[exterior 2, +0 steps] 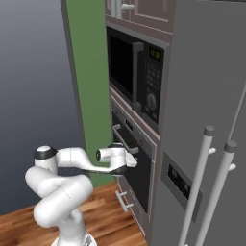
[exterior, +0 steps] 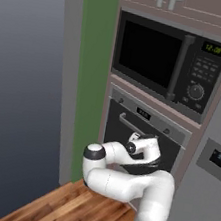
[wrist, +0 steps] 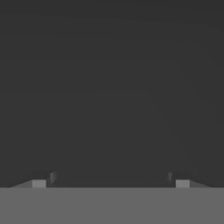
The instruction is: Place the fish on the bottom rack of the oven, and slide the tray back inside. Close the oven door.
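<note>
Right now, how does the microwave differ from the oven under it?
The microwave sits higher, with a vertical door handle and a keypad with a dial. The oven sits lower, with a horizontal bar handle and small knobs. Both have closed dark glass doors and a small display.

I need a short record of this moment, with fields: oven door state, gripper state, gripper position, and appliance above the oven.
oven door: the oven door is shut, flush with the front
gripper: the gripper is open, with nothing between the tips
gripper position: close in front of the dark door glass, just below the bar handle
above the oven: black microwave, door shut
</note>
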Robot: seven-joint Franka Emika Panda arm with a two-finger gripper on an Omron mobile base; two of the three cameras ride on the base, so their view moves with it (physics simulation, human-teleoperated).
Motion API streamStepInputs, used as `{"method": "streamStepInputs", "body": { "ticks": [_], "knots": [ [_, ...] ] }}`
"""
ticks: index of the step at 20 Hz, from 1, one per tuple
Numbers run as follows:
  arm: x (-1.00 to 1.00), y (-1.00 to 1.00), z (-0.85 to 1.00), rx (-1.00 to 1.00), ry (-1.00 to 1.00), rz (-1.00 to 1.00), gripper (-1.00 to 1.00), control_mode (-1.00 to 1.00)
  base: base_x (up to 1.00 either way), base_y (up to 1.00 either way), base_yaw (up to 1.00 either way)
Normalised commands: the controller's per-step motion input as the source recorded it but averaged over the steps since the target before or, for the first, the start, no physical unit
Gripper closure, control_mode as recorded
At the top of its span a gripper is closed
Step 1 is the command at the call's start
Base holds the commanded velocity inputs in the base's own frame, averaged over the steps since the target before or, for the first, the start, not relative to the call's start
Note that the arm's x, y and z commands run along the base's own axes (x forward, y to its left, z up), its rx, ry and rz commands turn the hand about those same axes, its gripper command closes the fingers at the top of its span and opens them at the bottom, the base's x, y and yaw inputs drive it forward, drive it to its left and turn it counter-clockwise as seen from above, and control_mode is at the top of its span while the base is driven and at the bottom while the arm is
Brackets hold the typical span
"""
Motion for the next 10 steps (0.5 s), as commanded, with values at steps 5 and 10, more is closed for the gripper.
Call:
{"method": "streamStepInputs", "body": {
  "ticks": [5,10],
  "knots": [
    [0.0,0.0,0.0,0.0,0.0,0.0,-1.0,-1.0,0.0,0.0,0.0],
    [0.0,0.0,0.0,0.0,0.0,0.0,-1.0,-1.0,0.0,0.0,0.0]
  ]
}}
